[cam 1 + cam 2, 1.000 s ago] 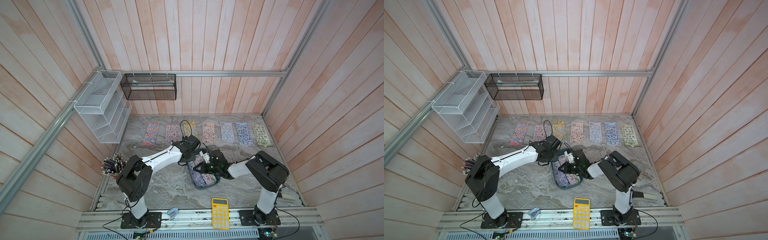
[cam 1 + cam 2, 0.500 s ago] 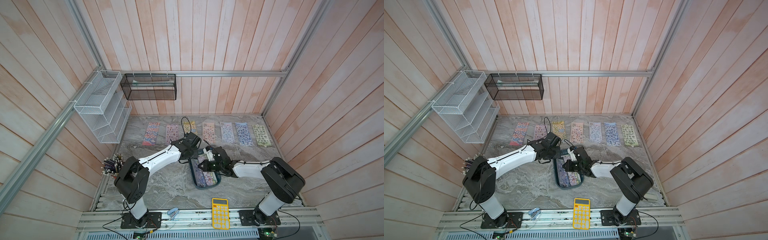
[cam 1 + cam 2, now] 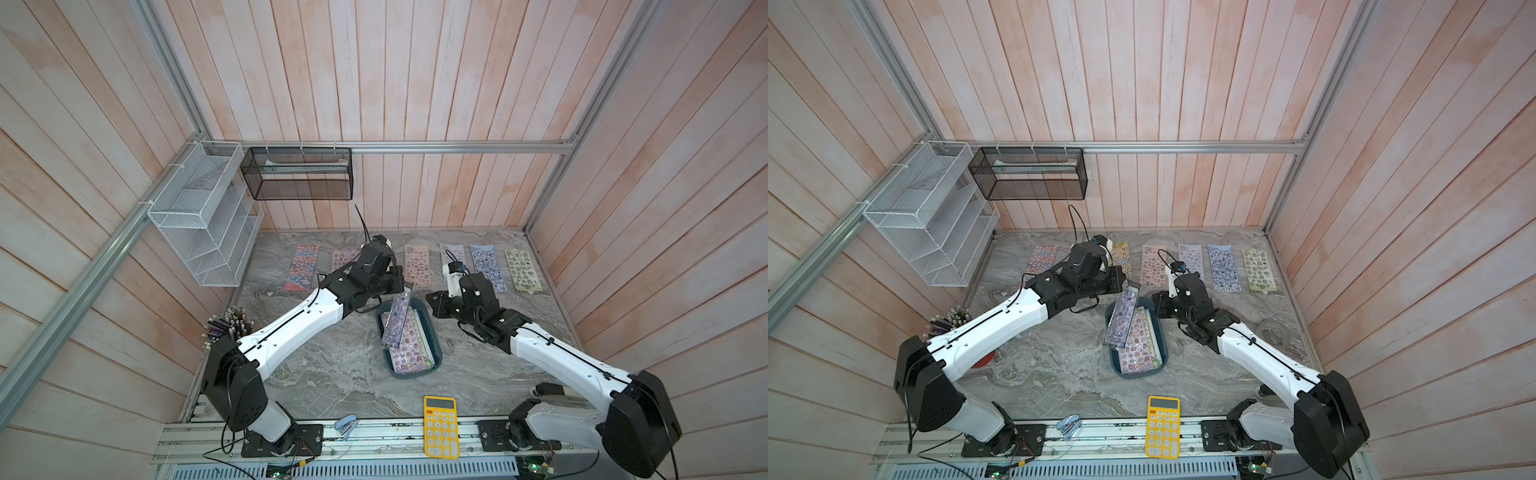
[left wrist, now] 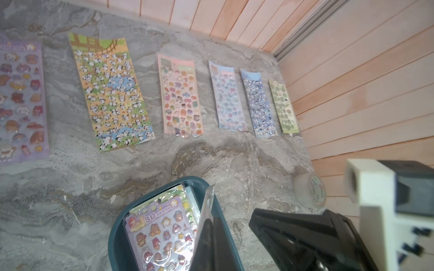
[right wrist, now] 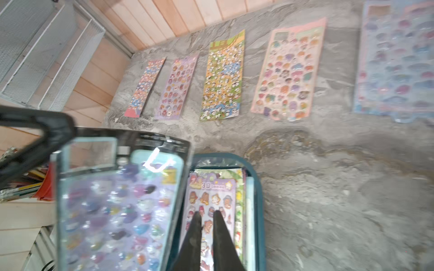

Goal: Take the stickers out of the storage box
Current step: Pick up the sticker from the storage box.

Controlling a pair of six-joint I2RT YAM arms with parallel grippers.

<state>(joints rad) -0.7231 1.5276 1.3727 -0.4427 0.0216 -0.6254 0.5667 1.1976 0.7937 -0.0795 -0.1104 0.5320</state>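
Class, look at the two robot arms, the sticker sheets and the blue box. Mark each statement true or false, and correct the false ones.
1. The left gripper holds a lilac sheet raised over the box. True.
2. The box is empty. False: more sheets lie in it.
3. The calculator lies in the box. False: it lies outside the box, at the table's front edge.
4. A row of sheets lies flat along the back of the table. True.
5. The right gripper holds a sheet. False: its jaws stand slightly apart over the box with nothing between them.
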